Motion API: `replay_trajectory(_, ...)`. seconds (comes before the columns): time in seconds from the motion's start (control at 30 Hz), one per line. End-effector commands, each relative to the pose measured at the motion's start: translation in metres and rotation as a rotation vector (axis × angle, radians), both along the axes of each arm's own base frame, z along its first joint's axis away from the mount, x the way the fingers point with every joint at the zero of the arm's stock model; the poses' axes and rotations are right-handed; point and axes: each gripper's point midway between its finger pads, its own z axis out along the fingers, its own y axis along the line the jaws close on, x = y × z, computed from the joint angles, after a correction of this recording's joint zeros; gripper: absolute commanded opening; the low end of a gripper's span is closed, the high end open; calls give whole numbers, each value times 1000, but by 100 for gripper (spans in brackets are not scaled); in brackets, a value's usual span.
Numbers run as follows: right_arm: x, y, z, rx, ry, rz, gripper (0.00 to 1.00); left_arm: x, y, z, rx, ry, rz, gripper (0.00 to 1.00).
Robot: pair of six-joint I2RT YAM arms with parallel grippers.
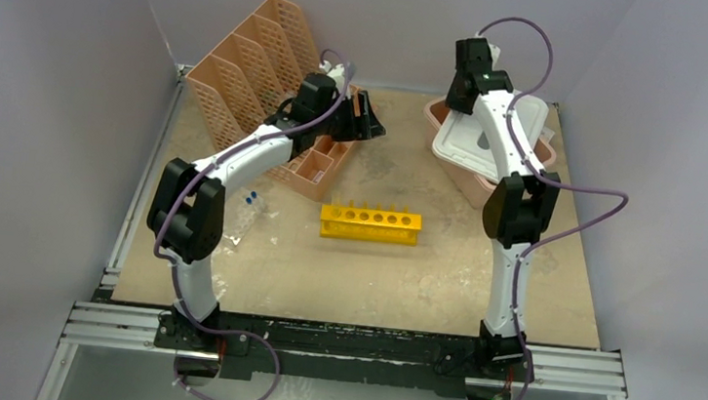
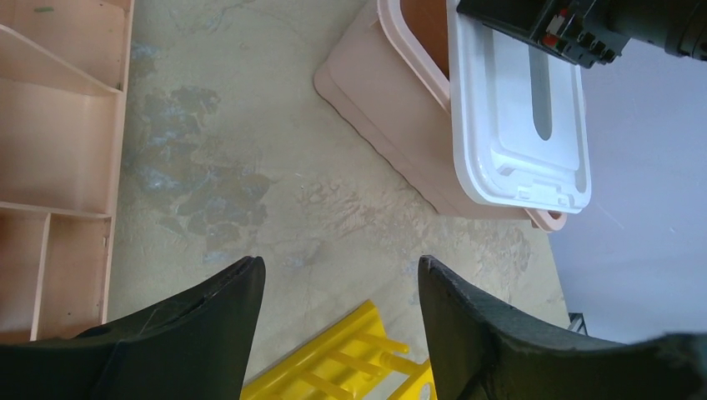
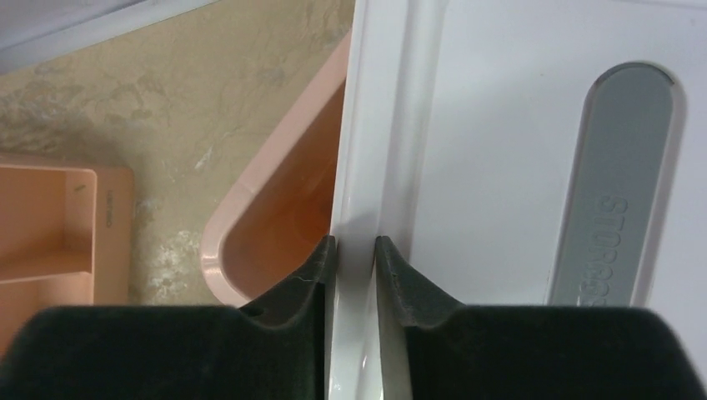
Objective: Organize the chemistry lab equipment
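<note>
Your right gripper (image 3: 356, 246) clamps the long edge of the white lid (image 3: 500, 167), a finger on either side of its rim, at the pink tub (image 3: 221, 250) in the far right corner; the tub's open mouth shows just left of that edge. Your left gripper (image 2: 340, 262) hangs spread and empty beside the peach organizer (image 1: 245, 72), pointed toward the tub. The yellow rack (image 1: 370, 224) lies mid-table on the near side of that claw, its long axis running left to right, while the blue-capped tubes (image 1: 252, 200) rest left of it, closest to your left arm, which looks best placed to fetch them
</note>
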Motion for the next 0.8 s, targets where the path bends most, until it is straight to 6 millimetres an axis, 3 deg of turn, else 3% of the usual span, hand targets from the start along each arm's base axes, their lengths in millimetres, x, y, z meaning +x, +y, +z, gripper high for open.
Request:
replay_trajectory(0.0,-10,3,-5,-39,70,93,15,-2,-2,32,-25,-104,-43,65)
replay_trajectory(0.2,-20,6,19,-117,23,341,0,-3,-2,32,-23,-107,-55,61)
replay_trajectory(0.37,-43,12,22,-80,8,538,0,-5,0,31,-20,-105,-59,62)
replay_trajectory(0.53,-69,15,42,-60,-27,719,0,-9,-4,35,-64,-105,-79,63)
replay_trajectory(0.77,-88,17,43,-113,-33,922,0,-16,-8,38,-90,-103,-114,63)
